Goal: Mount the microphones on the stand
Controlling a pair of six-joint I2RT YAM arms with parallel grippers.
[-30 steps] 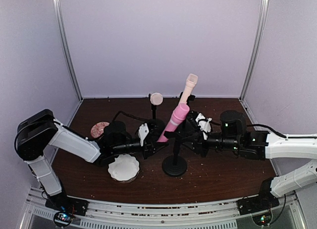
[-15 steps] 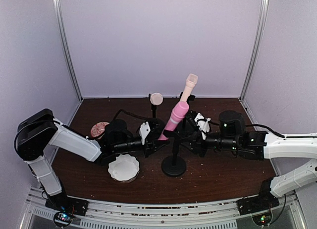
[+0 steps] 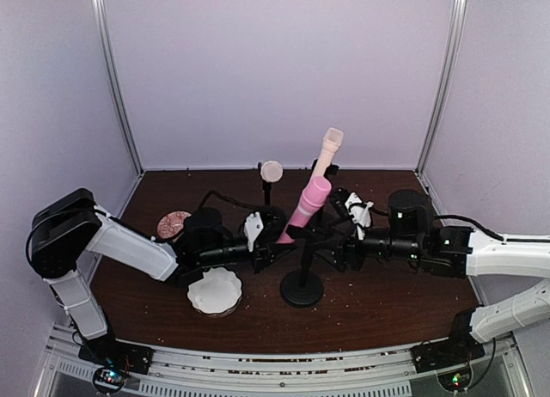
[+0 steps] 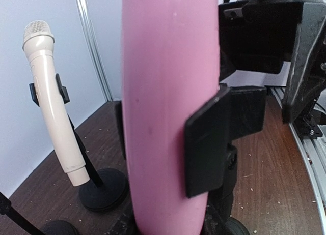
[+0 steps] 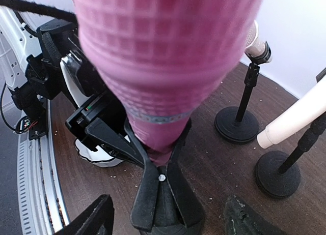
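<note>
Pale lilac walls [image 3: 275, 70] enclose a dark brown wooden table [image 3: 387, 302].

Soft even light, blurred close-ups

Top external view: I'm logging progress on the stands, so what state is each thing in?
pink microphone: seated in the near stand clip, tilted.
taller cream microphone: clipped on a back stand, tilted.
other cream microphone: on the back-left stand.
left gripper: beside the pink microphone, opening not visible.
right gripper: open, fingers either side of the near stand.
</note>
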